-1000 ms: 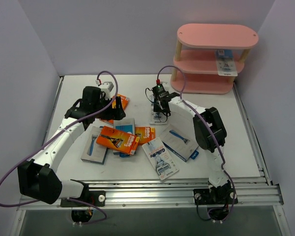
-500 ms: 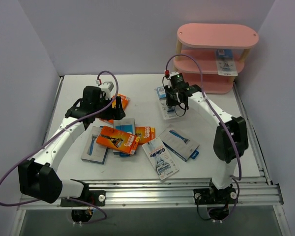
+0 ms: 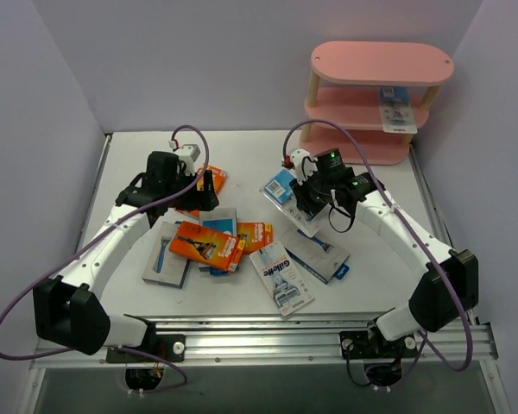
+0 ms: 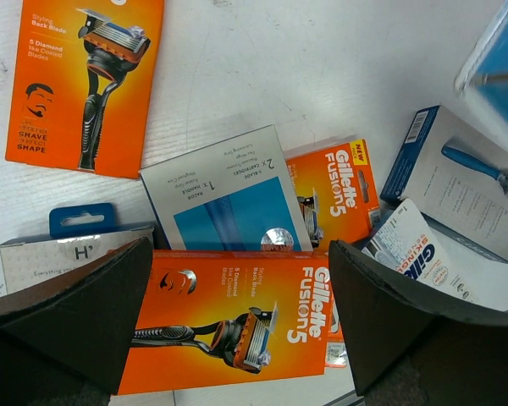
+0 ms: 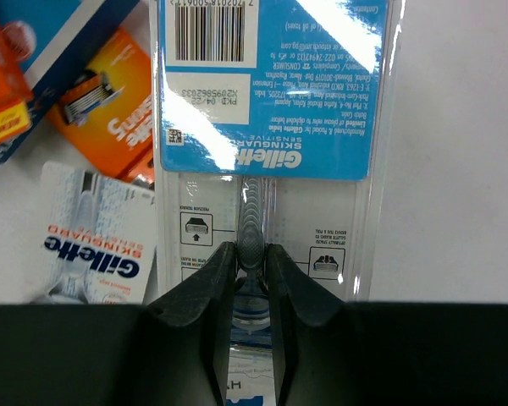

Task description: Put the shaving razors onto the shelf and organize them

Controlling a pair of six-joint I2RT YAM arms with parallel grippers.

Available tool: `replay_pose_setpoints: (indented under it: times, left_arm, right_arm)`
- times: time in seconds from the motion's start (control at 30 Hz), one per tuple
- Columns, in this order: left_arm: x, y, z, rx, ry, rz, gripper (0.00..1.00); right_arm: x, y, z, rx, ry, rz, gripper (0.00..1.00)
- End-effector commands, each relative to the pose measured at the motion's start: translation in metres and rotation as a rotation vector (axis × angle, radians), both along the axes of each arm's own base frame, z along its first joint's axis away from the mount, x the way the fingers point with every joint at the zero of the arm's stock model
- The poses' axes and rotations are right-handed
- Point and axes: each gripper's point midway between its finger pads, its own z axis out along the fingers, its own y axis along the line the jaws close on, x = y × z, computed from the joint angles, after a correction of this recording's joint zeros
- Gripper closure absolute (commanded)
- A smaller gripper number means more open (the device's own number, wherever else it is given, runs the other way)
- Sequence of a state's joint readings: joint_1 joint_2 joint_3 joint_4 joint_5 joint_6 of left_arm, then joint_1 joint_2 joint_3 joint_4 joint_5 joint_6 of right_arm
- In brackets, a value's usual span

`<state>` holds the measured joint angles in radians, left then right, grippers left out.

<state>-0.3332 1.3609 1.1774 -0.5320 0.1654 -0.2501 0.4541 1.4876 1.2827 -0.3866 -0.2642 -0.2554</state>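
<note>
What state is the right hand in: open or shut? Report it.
Shut. The right hand grips the pack: in the wrist view its fingers pinch the clear blister's ridge from both sides.

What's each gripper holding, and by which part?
Right gripper: a blister card, fingers pinching the razor-handle ridge near one end. Left gripper: open, nothing held.

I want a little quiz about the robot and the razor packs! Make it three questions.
1. True or false: the right arm pinches a white-blue Gillette card in its jaws.
2. The left arm hangs above the orange Fusion5 box. Its jaws are: A open, B shut on the box, C out of view.
3. Fill in: on the pink shelf, a razor pack sits on the ___ board.
Key: 1 true; 2 A; 3 middle.
</note>
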Motion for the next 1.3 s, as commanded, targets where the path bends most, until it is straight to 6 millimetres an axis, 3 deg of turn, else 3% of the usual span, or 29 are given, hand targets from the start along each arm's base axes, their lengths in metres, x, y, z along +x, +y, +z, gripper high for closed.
replay_pose_setpoints:
  times: [0.0, 0.23, 0.4, 0.43, 0.47, 0.53, 0.63, 0.67, 0.73, 0.77, 0.8, 0.9, 0.93, 1.03, 1.17, 1.27]
  left_arm:
    - [0.007, 0.001, 0.018, 0.007, -0.060, 0.001, 0.06]
    - [0.007, -0.001, 0.017, 0.004, -0.054, -0.005, 0.06]
    - [0.007, 0.000, 0.017, 0.006, -0.055, -0.005, 0.06]
    - [0.007, 0.000, 0.017, 0.007, -0.053, -0.005, 0.06]
    - [0.006, 0.000, 0.017, 0.005, -0.055, -0.006, 0.06]
    - [0.007, -0.002, 0.016, 0.004, -0.051, -0.010, 0.06]
    - [0.006, -0.003, 0.015, -0.002, -0.044, -0.017, 0.06]
    - [0.006, -0.004, 0.014, -0.004, -0.041, -0.019, 0.06]
    - [0.006, -0.005, 0.013, -0.007, -0.037, -0.023, 0.06]
    - [0.006, -0.005, 0.013, -0.007, -0.035, -0.025, 0.06]
    - [0.006, -0.006, 0.013, -0.009, -0.034, -0.025, 0.06]
    - [0.006, -0.006, 0.013, -0.011, -0.034, -0.027, 0.06]
    - [0.006, -0.006, 0.013, -0.012, -0.035, -0.027, 0.06]
    - [0.005, -0.008, 0.012, -0.016, -0.030, -0.031, 0.06]
    - [0.005, -0.010, 0.012, -0.025, -0.026, -0.039, 0.06]
    - [0.005, -0.011, 0.012, -0.027, -0.026, -0.042, 0.06]
  right_arm:
    - [-0.031, 0.019, 0.008, -0.009, -0.055, 0.251, 1.00]
    - [-0.068, 0.032, -0.031, -0.153, 0.021, 0.449, 1.00]
    - [-0.078, 0.039, -0.058, -0.263, 0.092, 0.534, 0.99]
    - [-0.078, 0.040, -0.060, -0.267, 0.093, 0.539, 0.93]
    - [-0.078, 0.041, -0.061, -0.269, 0.092, 0.541, 0.76]
    - [-0.076, 0.043, -0.063, -0.263, 0.082, 0.518, 0.67]
    - [-0.068, 0.045, -0.053, -0.234, 0.045, 0.448, 0.58]
    - [-0.065, 0.046, -0.045, -0.215, 0.023, 0.424, 0.49]
    - [-0.059, 0.047, -0.036, -0.172, -0.002, 0.384, 0.45]
    - [-0.057, 0.046, -0.027, -0.149, -0.026, 0.359, 0.18]
    - [-0.045, 0.044, -0.020, -0.138, -0.070, 0.301, 0.11]
    - [-0.028, 0.032, -0.008, -0.020, -0.050, 0.138, 0.14]
    - [-0.022, 0.028, -0.006, 0.017, -0.034, 0.086, 0.19]
    - [-0.001, 0.004, -0.005, 0.124, 0.034, -0.201, 0.21]
    - [-0.008, 0.001, -0.016, 0.285, 0.151, -0.446, 0.26]
    - [-0.015, 0.009, -0.005, 0.477, 0.181, -0.561, 0.28]
